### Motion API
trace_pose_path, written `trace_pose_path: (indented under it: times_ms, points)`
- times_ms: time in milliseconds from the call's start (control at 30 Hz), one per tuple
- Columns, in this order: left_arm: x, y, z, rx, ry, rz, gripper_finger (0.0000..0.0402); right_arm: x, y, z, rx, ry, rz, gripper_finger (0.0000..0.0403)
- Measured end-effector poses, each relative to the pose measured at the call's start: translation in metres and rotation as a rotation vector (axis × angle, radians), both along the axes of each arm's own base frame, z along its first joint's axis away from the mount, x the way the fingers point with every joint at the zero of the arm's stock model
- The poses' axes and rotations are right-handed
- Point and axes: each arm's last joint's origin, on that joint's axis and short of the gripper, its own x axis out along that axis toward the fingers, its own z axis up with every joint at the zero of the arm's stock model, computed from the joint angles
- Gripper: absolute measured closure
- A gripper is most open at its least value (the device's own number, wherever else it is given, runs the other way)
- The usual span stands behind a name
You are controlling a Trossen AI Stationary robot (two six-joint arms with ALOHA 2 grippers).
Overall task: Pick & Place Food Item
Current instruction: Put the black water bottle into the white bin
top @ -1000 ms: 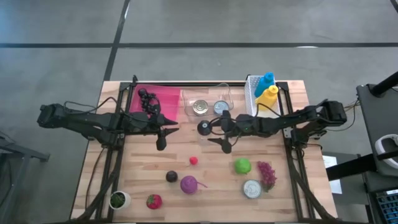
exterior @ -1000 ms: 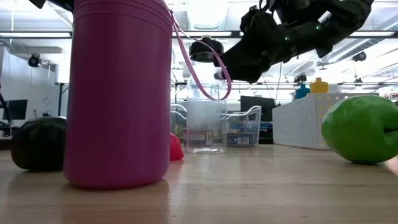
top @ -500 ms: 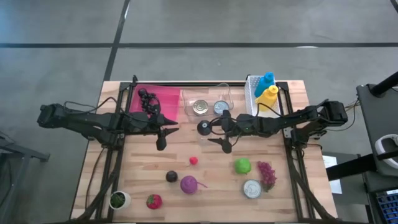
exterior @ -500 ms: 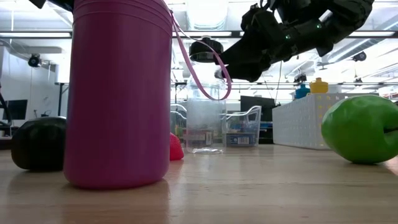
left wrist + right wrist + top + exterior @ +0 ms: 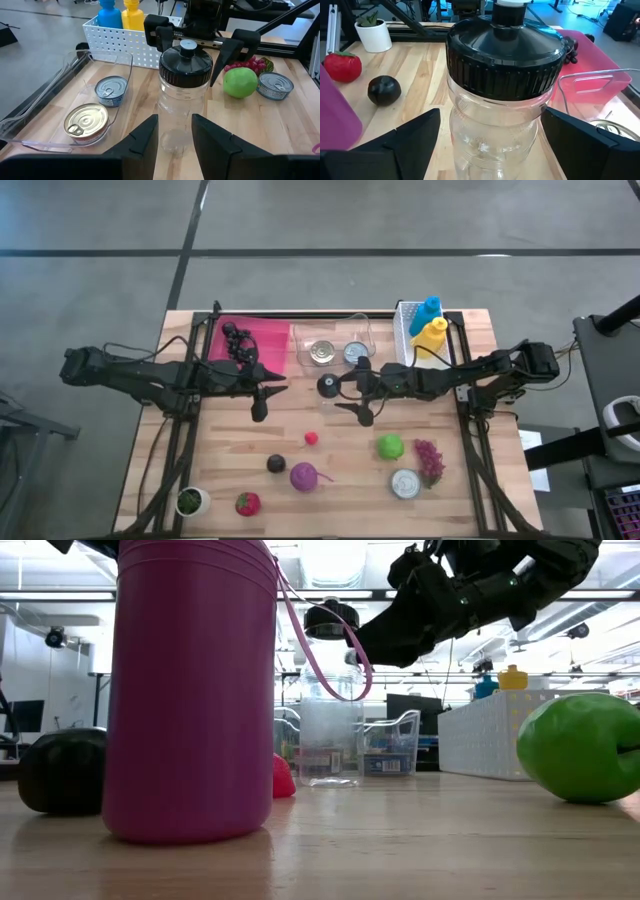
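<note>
A clear jar with a black lid [image 5: 327, 385] stands upright on the table's middle, between my two grippers. My right gripper [image 5: 353, 396] is open wide just to the jar's right. Its fingers [image 5: 415, 137] stand on either side of the jar [image 5: 500, 90] without touching it. My left gripper [image 5: 265, 393] is open and empty to the jar's left, facing it [image 5: 185, 85]. Loose things are nearer: a small red piece [image 5: 311, 437], a dark plum [image 5: 276, 463], a purple bottle [image 5: 303, 475], a green apple [image 5: 390, 445], red grapes [image 5: 430, 460] and a strawberry [image 5: 247, 503].
A pink tray [image 5: 262, 337] with dark grapes [image 5: 237, 340] lies at the far left. A clear bin [image 5: 335, 330] holds two tins. A white basket [image 5: 405, 315] holds a blue and a yellow bottle. A tin [image 5: 405, 483] and a small potted plant [image 5: 190, 500] stand near the front.
</note>
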Motion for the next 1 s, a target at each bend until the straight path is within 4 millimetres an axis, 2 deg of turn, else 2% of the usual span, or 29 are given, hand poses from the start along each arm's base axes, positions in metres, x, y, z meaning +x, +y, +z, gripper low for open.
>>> trace_pose_path:
  times_ms: [300,700,1000]
  points:
    - [0.0,0.0,-0.0001,0.0,0.001,0.0,0.0278,-0.0001,-0.0007,-0.0002,-0.01,0.002,0.0,0.007]
    - [0.0,0.0,-0.0001,0.0,0.001,0.0,0.0278,0.001,-0.0038,-0.0019,-0.013,0.001,-0.035,0.0015]
    - [-0.0001,0.0,-0.0005,0.0,0.002,0.0,0.0279,0.0032,-0.0059,0.0036,-0.005,-0.066,-0.019,0.0003]
